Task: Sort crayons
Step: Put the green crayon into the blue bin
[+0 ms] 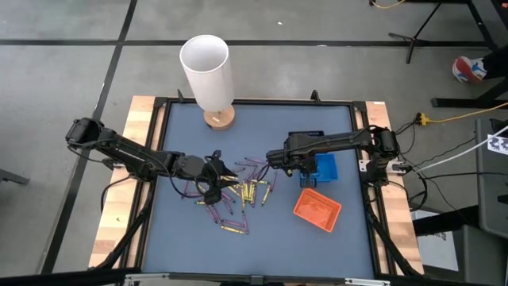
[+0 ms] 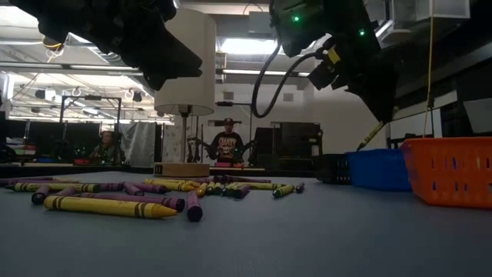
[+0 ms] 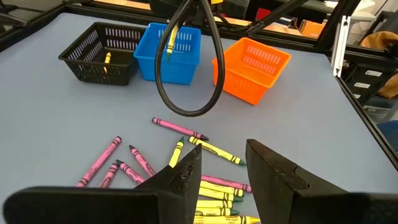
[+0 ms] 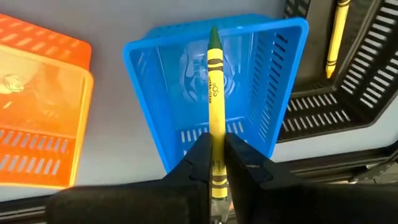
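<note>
Crayons (image 1: 242, 192) scattered mid-table, high view; left gripper (image 1: 216, 179) over them. Left wrist: fingers (image 3: 186, 177) apart, empty. Right wrist: right gripper (image 4: 217, 163) pinching yellow crayon (image 4: 215, 93) above blue tray (image 4: 273, 74).

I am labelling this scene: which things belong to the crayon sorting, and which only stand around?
For the job:
- loose crayons
- yellow crayon gripped in the right claw
- black basket, holding one yellow crayon
- blue basket
- orange basket
- left claw, open over the pile

Just standing around:
- white lamp

crayons (image 1: 242, 191) left of trays (image 1: 317, 208)
</note>
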Robot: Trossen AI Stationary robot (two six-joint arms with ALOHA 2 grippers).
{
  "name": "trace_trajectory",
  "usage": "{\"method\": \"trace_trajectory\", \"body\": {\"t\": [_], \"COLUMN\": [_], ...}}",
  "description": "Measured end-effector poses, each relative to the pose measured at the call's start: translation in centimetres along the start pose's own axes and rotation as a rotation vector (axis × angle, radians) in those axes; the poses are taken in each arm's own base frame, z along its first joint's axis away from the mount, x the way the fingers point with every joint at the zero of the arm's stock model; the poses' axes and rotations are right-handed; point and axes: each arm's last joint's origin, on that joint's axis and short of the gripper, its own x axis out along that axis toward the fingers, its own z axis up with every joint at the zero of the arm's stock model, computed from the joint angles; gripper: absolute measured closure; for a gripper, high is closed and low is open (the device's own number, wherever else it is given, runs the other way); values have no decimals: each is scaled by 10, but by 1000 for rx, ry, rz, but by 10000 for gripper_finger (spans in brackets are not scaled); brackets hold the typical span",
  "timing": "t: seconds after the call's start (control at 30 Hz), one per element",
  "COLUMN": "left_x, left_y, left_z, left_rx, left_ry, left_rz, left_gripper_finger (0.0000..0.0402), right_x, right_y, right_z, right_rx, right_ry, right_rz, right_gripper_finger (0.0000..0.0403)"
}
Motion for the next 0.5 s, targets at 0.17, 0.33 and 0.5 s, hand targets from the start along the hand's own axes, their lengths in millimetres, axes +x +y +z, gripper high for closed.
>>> {"method": "trace_trajectory", "body": {"t": [0.17,0.33,0.5], "left_x": [0,0,0], "left_y": [0,0,0], "left_z": [0,0,0], "left_rx": [0,0,0], "left_ry": [0,0,1], "left_rz": [0,0,0], "left_gripper_finger": [292,292,292], "right_x": [-3,-7,-12], "right_y": [0,-1,-2], "right_z": [-3,-5,-13], "right_rx": [1,3,20], "right_ry": [-12,-32,-57], "right_rz": [1,1,3], "right_gripper_finger": [375,375,375]}}
